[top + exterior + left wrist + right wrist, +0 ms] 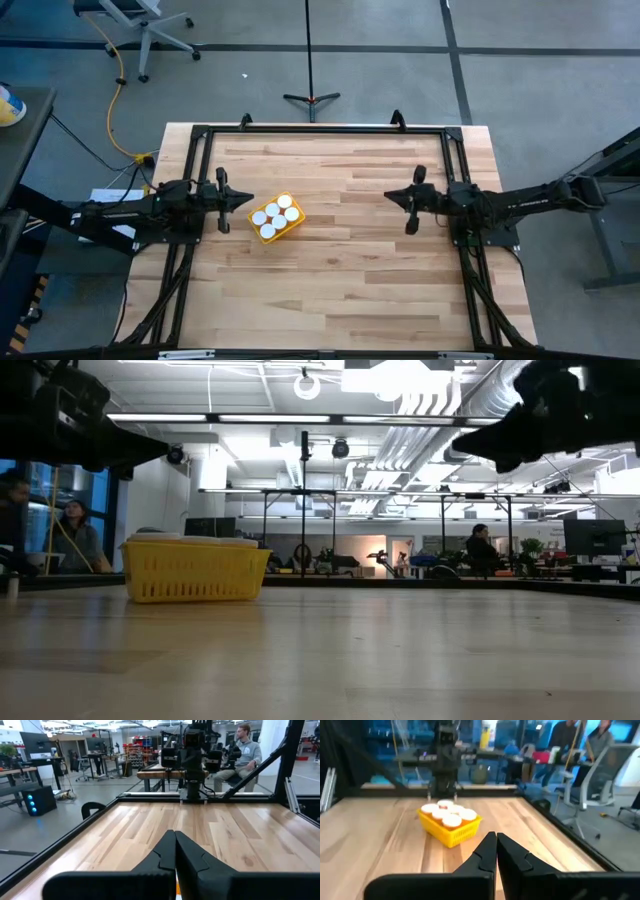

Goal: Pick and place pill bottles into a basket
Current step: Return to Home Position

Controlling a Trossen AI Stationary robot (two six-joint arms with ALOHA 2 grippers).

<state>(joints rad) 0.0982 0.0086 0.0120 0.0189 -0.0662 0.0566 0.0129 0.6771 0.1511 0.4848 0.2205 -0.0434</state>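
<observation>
The yellow basket [277,221] stands on the table left of centre, with several white-capped pill bottles [273,213] upright inside it. It also shows in the low view [194,571] and the right wrist view [451,829]. My left gripper [248,200] is shut and empty, raised just left of the basket. My right gripper [390,196] is shut and empty, raised right of centre. Both wrist views show the fingertips closed together, the left [175,836] and the right [496,838].
A black metal frame [320,130] runs around the table's far edge and both sides. The wood surface [340,280] between the grippers and toward the near edge is bare. People sit in the room beyond the table.
</observation>
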